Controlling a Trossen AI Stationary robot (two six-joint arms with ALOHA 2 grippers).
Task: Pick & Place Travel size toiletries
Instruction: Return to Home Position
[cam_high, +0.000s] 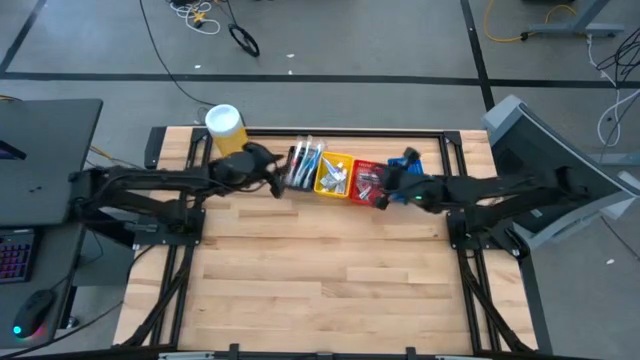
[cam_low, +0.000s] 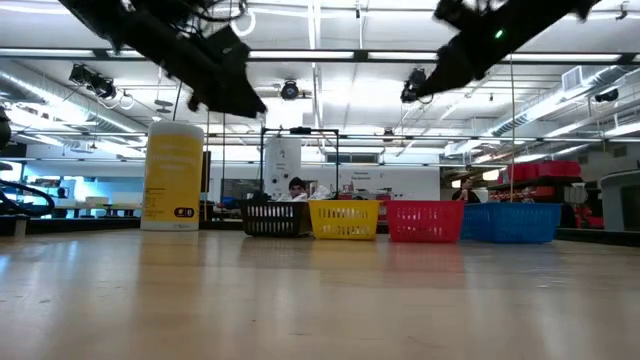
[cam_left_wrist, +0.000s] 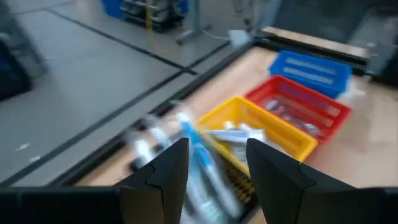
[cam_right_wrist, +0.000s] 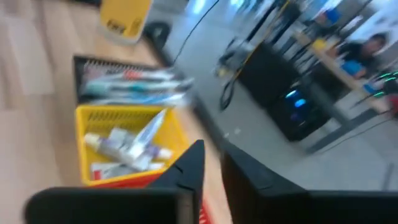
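Observation:
Four little baskets stand in a row near the table's far edge. Pale toothbrushes (cam_high: 305, 160) lie across the black basket (cam_low: 273, 218). White tubes (cam_right_wrist: 127, 149) fill the yellow basket (cam_high: 333, 176). The red basket (cam_high: 366, 182) holds small items that I cannot make out. The blue basket (cam_high: 410, 163) is farthest right. My left gripper (cam_left_wrist: 217, 165) hovers open above the toothbrushes (cam_left_wrist: 199, 162), touching nothing. My right gripper (cam_right_wrist: 212, 171) hangs in the air over the red basket's near side, fingers almost together with nothing between them.
A big yellow canister with a white lid (cam_high: 225, 128) stands at the far left corner beside the black basket. The wooden table (cam_high: 320, 290) stretches toward the near edge. A dark frame rail runs along the far edge behind the baskets. People sit far off in the room.

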